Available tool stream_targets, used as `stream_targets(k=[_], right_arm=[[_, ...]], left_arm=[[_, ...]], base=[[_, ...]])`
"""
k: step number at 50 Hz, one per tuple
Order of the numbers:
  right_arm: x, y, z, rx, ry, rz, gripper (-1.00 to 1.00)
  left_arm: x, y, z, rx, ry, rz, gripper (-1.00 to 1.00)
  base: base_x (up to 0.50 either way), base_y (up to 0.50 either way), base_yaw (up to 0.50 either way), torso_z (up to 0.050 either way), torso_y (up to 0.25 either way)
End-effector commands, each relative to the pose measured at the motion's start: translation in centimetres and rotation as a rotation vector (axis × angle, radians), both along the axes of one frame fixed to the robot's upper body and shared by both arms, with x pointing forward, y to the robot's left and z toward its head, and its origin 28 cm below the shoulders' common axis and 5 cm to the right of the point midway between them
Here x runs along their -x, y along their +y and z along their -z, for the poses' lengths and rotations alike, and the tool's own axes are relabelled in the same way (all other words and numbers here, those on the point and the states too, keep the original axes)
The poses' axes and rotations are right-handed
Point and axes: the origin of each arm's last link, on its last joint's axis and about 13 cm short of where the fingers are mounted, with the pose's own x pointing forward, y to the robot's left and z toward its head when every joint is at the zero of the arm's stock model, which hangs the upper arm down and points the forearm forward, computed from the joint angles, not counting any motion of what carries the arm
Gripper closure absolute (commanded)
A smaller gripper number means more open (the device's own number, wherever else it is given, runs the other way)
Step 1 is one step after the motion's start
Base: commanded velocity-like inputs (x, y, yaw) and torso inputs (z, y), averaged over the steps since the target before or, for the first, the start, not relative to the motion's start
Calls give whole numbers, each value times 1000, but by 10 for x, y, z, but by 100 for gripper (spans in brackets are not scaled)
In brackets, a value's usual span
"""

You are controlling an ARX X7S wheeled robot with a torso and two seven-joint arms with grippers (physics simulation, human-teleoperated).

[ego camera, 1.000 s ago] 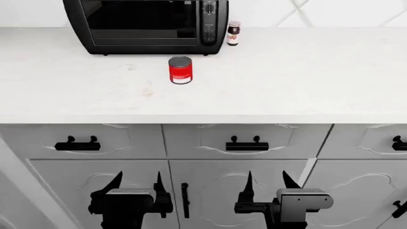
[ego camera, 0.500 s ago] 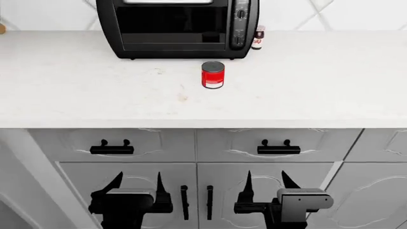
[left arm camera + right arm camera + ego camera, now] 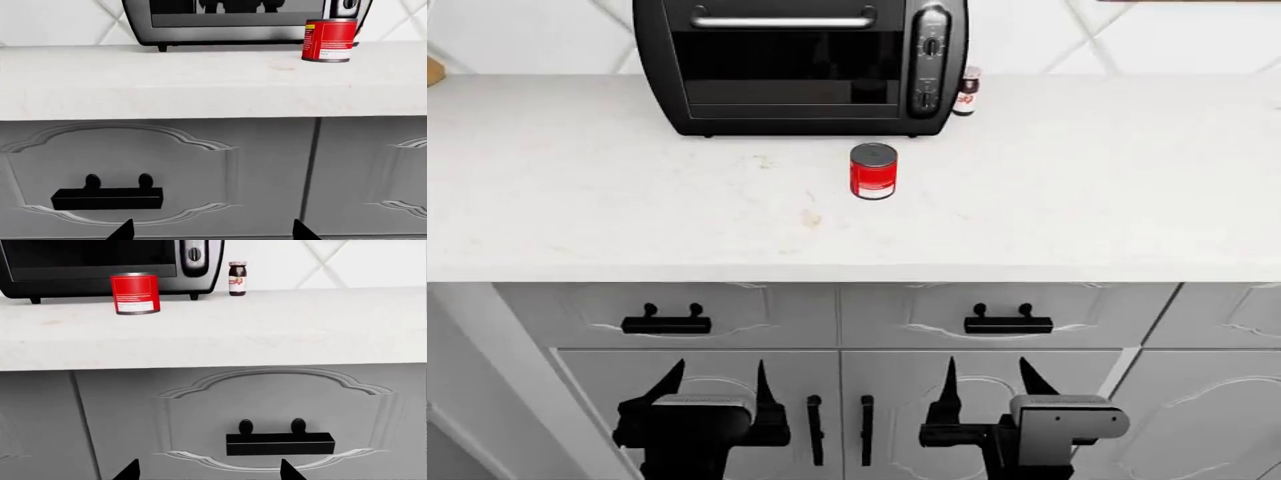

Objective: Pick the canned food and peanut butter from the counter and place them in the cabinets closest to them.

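Left side first: the left tool (image 3: 713,385) hangs low in front of the cabinet doors, its prongs spread apart with nothing between them, well below the bench (image 3: 587,210). Straight ahead of it in the left wrist view sits a drawer front with a black handle (image 3: 107,196).

Moving across, the black microwave (image 3: 801,65) stands at the back of the bench, and the canned food (image 3: 873,171) is upright just in front of its right half, apart from it and well back from the front edge. The peanut butter is nowhere in any of the three views.

The risks, as I judge them. Both tools start under the thick lip of the bench, so a rise straight up could strike that edge. The tin is close to the microwave, and an overshooting reach could knock it over and send it rolling. Behind, beside the microwave's right corner, a small dark bottle (image 3: 965,91) also wears red and white, so there's a mix-up risk.

Writing: the tin's red label has small white print and a white lower band with dark print, too small to read in either wrist view. The bottle's label is unreadable too. No brand can be made out.

Far right: the right tool (image 3: 984,385) is parted and empty as well, facing its own drawer handle (image 3: 280,442).
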Motion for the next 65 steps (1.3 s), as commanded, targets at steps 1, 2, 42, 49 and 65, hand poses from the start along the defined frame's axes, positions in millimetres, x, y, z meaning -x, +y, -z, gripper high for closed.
stream_targets(k=[1, 2, 42, 49, 65], right_arm=[[-1, 0, 0, 1, 9, 9, -100], [-1, -1, -1, 0, 11, 10, -100], [19, -30, -183, 180, -158, 20, -100], [38, -27, -173, 281, -129, -57, -100], [63, -30, -167, 420, -122, -53, -100]], left_arm=[[-1, 0, 0, -20, 3, -11, -100], [-1, 0, -1, -18, 0, -14, -100], [47, 23, -169, -312, -198, 26, -100], [61, 18, -163, -354, -169, 55, -100], [78, 21, -148, -468, -98, 37, -100]], base=[[0, 0, 0, 50, 0], [0, 0, 0, 50, 0], [0, 0, 0, 3, 0], [0, 0, 0, 0, 0], [0, 0, 0, 0, 0]])
